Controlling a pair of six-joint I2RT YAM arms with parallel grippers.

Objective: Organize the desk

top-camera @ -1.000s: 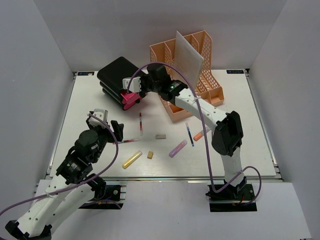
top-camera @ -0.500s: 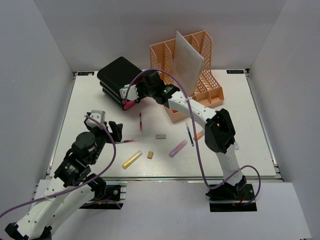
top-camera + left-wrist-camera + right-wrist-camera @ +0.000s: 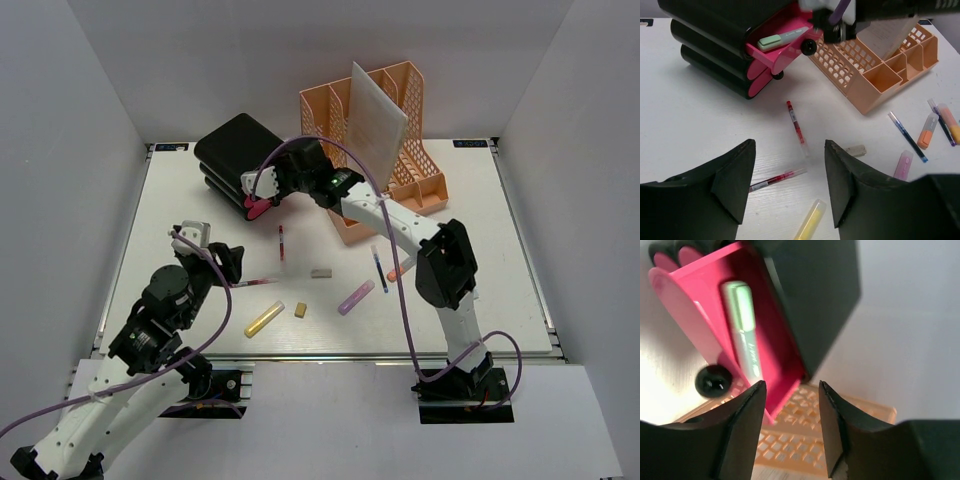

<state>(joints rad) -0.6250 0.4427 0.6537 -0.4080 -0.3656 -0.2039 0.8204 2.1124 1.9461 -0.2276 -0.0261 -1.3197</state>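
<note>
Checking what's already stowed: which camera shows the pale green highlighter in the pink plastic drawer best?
Right wrist: the pale green highlighter lies close up, lengthwise in the open pink drawer. Left wrist shows it smaller, in the same drawer. Top external shows only a bit of the drawer, no highlighter.

From my end the whole setup sits in a plain box: the left wall (image 3: 70, 150), back wall (image 3: 250, 60) and right wall (image 3: 585, 150) are all flat, bare panels in a pale grey, meeting at clean corners. The only furniture I get is the white desk (image 3: 180, 190) with metal rails (image 3: 527, 260) down its sides, plus a white ledge (image 3: 330, 395) along the near edge. Light's soft and even, so the shadows on the white top are faint with blurry edges.
</note>
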